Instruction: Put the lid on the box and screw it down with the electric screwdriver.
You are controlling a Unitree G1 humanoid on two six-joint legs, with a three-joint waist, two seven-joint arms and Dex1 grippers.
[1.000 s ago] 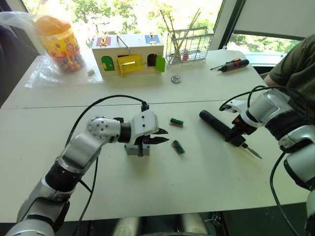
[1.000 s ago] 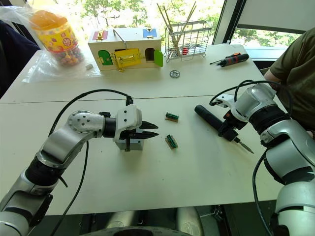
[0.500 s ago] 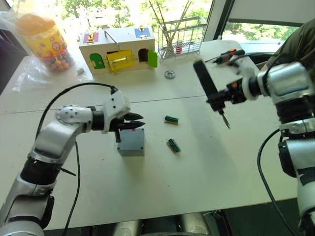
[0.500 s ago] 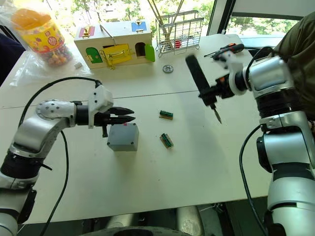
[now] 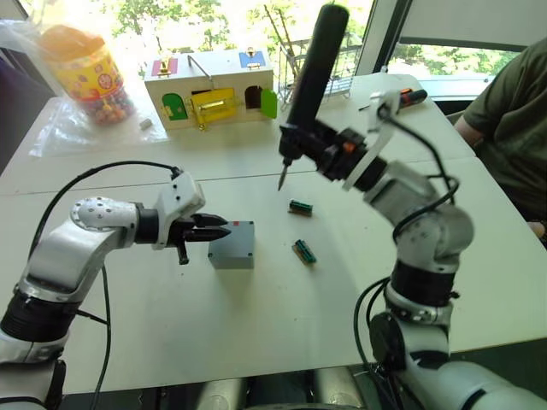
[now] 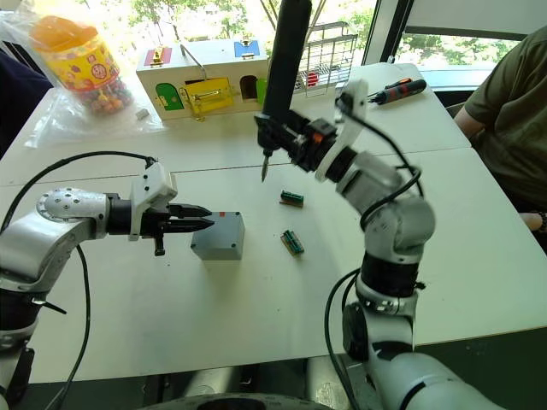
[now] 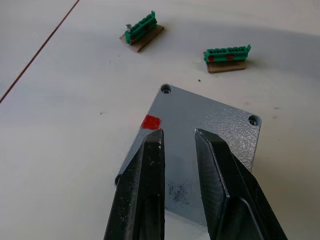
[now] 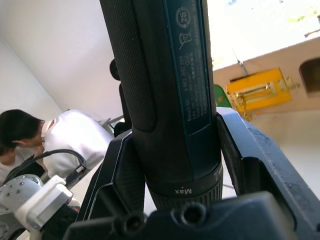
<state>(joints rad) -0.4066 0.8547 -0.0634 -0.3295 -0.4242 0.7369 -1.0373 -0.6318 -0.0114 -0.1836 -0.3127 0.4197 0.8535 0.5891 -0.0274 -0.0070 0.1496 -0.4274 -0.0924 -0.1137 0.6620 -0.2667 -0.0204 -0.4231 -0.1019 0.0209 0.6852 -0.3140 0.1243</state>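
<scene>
The electric screwdriver (image 5: 312, 73) has been lifted off the table (image 5: 282, 316) since a second ago, when it lay flat at the right of the frame. It is now held nearly upright in the upper centre, clamped near its lower end by the right gripper (image 5: 301, 141). Its long axis runs close to vertical, leaning slightly right at the top; the metal bit (image 5: 281, 175) points downward at the table, above and to the right of the box.

The lid (image 7: 200, 150) is seen seated on the box (image 5: 232, 245), with screw holes visible at two corners in the left wrist view. The box sits at centre-left of the frame, red mark on its upper edge.

The left gripper (image 5: 209, 231) has been drawn back to the box's left edge; its fingers (image 7: 145, 185) are narrowly parted, holding nothing, and hover over the lid.

Judgement: lid placement is taken as done; the tool is raised and oriented for driving, but the bit is not yet over a corner hole. Two green connector blocks (image 5: 302, 251) lie to the right of the box.
</scene>
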